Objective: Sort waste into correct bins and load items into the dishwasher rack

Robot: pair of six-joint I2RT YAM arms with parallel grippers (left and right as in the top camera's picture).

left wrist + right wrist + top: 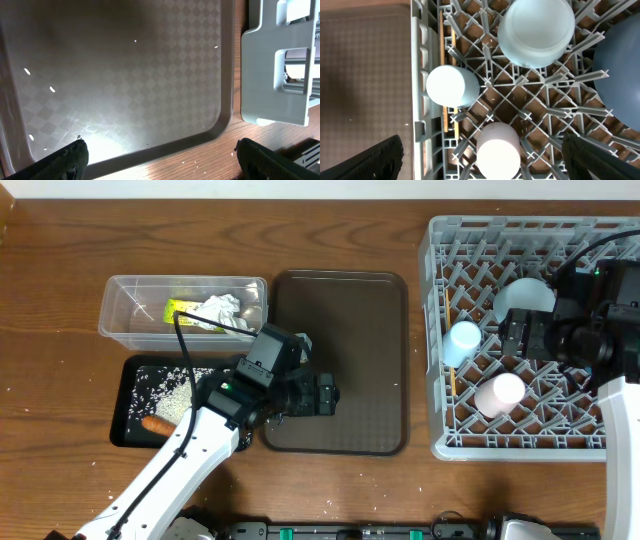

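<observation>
From overhead, the clear plastic rectangular tub (120, 310), holding the crumpled white tissue (218, 311) and small yellow-green wrapper (178, 308), and the shallow black rectangular tray (125, 415), holding the orange carrot piece (157, 424) and loose white rice grains (172, 385), were seen left of the large brown serving tray (350, 320). In the left wrist view, the left gripper (165, 162) was held over that serving tray, its fingers spread apart and empty. In the right wrist view, the right gripper (492, 165) was likewise spread wide and empty, right of the serving tray, above the large grey pegged plastic crate (417, 100), where the light blue cup (452, 86), pink cup (497, 152), white bowl (536, 30), round blue plate (620, 75) and wooden chopsticks (442, 60) were racked.
</observation>
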